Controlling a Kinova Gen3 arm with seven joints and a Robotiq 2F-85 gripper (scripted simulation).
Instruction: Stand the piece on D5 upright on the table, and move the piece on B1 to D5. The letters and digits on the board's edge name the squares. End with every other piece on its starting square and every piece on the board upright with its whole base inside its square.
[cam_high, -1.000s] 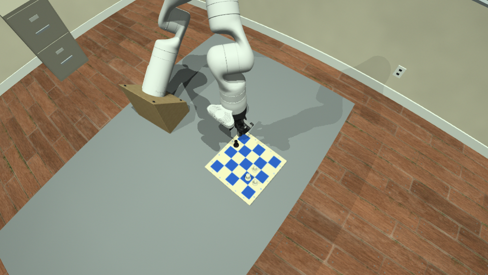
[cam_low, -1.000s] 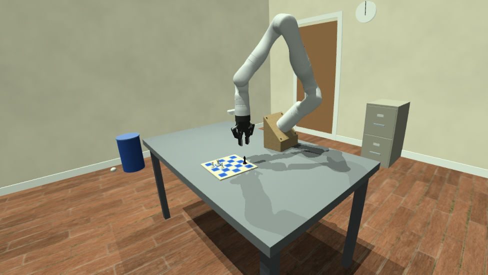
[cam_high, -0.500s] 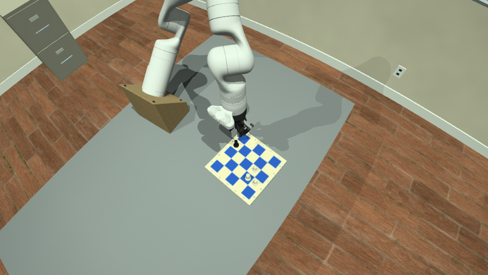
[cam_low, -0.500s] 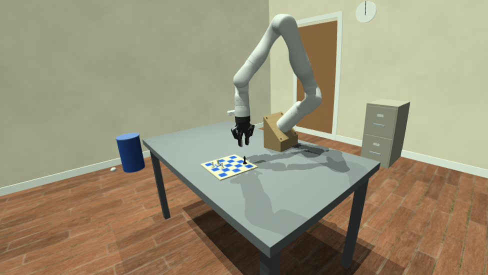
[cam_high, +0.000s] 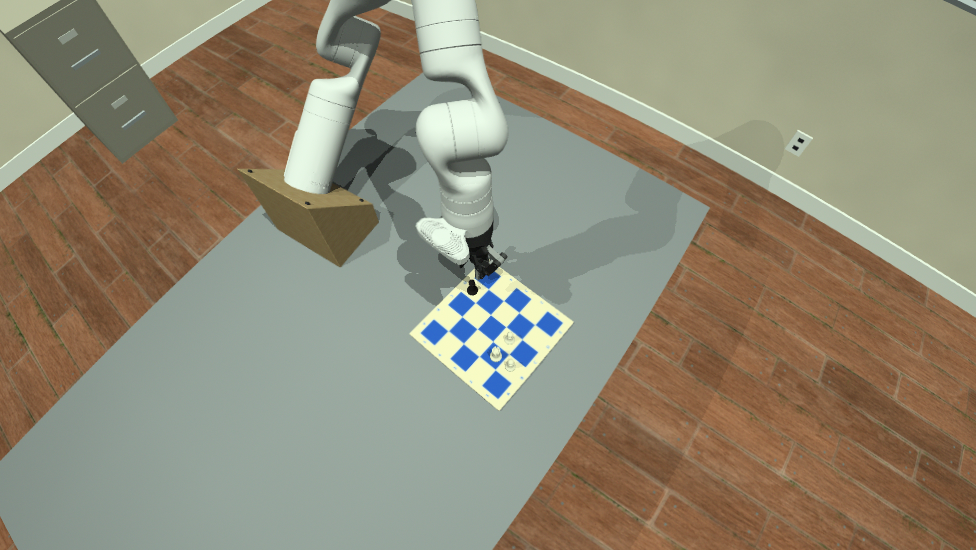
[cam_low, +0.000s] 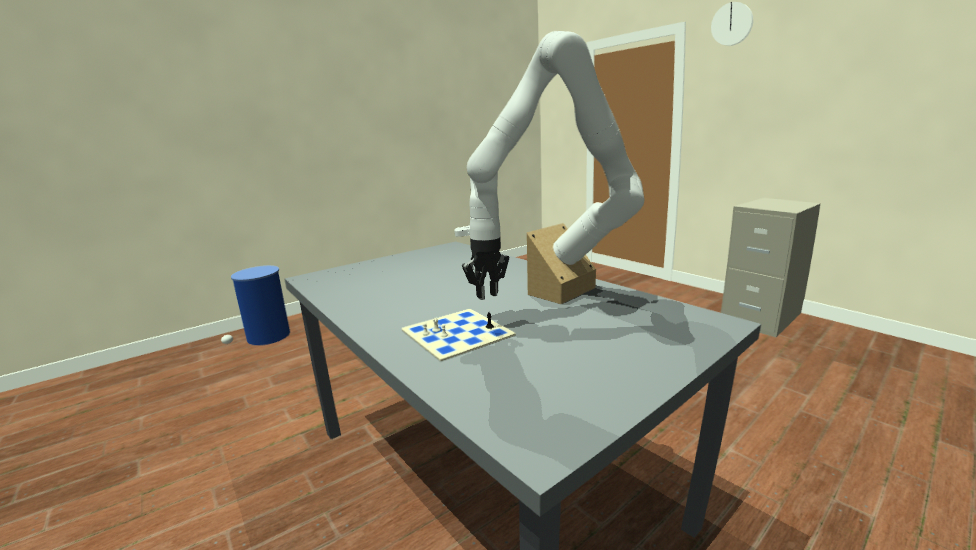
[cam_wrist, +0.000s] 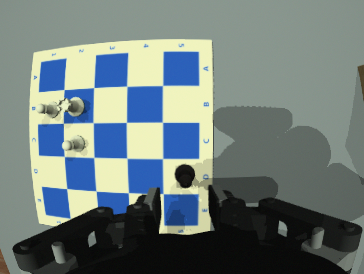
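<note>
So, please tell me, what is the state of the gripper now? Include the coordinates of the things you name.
Gripper (cam_high: 486, 273) (cam_low: 486, 297) (cam_wrist: 184, 199): partly open, holding nothing.

The tool (cam_high: 484, 273) (cam_low: 487, 295) (cam_wrist: 184, 199) is found lower than in both earlier exterior views, its fingertips nearer the desk (cam_low: 546, 437). The gap down to the black piece (cam_high: 471, 289) (cam_low: 489, 321) (cam_wrist: 185, 176) beneath it has narrowed. The arm's upper bend (cam_low: 563, 51), above the tool, has also dropped slightly.
</note>
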